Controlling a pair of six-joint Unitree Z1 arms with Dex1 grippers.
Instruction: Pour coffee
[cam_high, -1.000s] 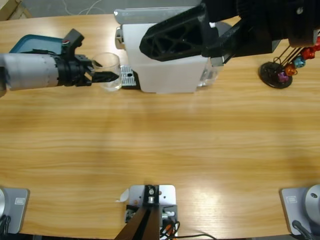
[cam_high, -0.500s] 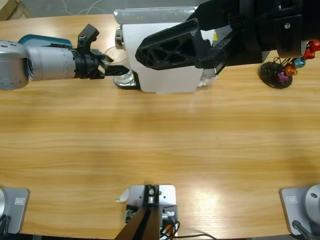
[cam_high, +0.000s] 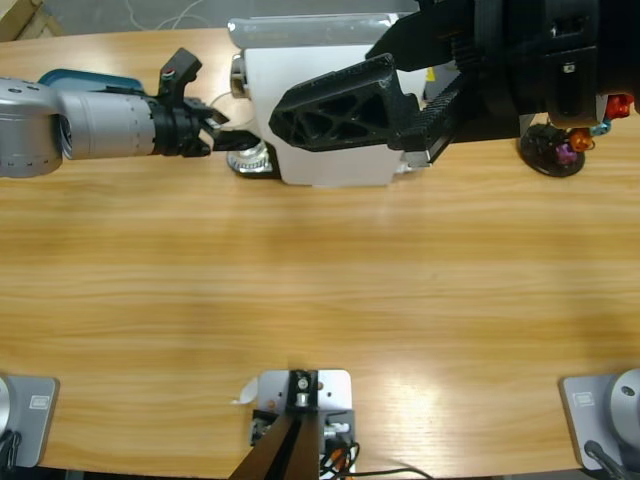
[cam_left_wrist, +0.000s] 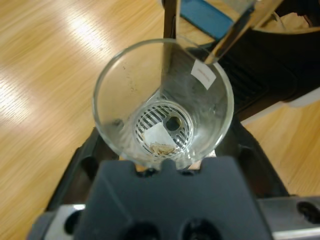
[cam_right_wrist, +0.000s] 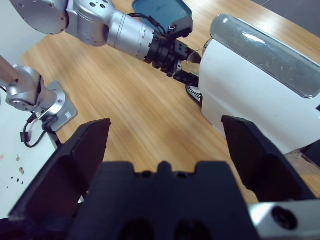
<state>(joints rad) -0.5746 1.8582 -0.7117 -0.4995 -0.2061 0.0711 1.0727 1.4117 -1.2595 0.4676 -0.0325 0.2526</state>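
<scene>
Upper left: your left gripper, jaws opening around the glass, is now letting go of it under the coffee machine; right gripper is hanging wide open, empty.

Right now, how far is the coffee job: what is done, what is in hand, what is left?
Done: the left gripper has a clear glass at the drip grate beside the white coffee machine.
In hand: its jaws are letting go of the glass.
Left: the glass holds only a faint brown trace, so no coffee is poured yet. The right gripper hangs open above the table, holding nothing.
</scene>
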